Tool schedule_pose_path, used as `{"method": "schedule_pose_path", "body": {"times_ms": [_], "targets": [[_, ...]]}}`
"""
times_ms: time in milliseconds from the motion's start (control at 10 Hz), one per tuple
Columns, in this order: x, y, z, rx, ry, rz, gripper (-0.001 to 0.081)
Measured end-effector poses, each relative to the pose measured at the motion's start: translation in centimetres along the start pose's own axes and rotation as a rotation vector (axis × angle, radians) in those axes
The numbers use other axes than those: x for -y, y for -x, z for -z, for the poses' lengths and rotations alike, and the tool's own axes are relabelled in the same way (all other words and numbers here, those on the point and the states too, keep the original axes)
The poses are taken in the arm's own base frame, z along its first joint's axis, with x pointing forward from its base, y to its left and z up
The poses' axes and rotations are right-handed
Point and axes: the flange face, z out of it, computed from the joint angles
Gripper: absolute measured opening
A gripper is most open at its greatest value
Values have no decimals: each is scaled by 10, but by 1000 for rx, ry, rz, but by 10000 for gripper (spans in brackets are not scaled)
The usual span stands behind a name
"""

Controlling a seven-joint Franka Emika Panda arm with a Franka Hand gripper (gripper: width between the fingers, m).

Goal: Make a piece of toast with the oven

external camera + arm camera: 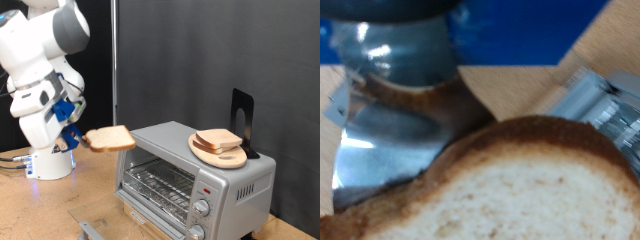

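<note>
Tool [80,137] clamped on piece of toast [110,139], held flat, apparently just exterior-left of the oven [195,180], above rack level.

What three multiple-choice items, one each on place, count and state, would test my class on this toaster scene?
1. Where does the stack of bread slices lie?
A. on a plate on top of the oven
B. on the floor
C. inside the oven

2. How many round knobs show on the oven front?
A. none
B. two
C. five

3. What is the state of the gripper?
A. open and bare
B. shut on the piece of toast
C. out of view

Key:
1 A, the wooden plate rests on the oven's top.
2 B, two sit below the red light.
3 B, the piece of toast hangs in the air at its fingers.
</note>
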Motion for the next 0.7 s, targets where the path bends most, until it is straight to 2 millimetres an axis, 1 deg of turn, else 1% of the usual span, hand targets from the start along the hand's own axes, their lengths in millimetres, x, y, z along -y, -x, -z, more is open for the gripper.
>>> {"method": "schedule_pose_path", "body": {"times_ms": [200, 400, 600, 700], "targets": [[-24, -2, -28, 6, 57, -12, 393], [-44, -5, -57, 13, 91, -20, 393], [-60, -5, -84, 24, 100, -19, 393], [-64, -8, -88, 24, 102, -19, 393]]}}
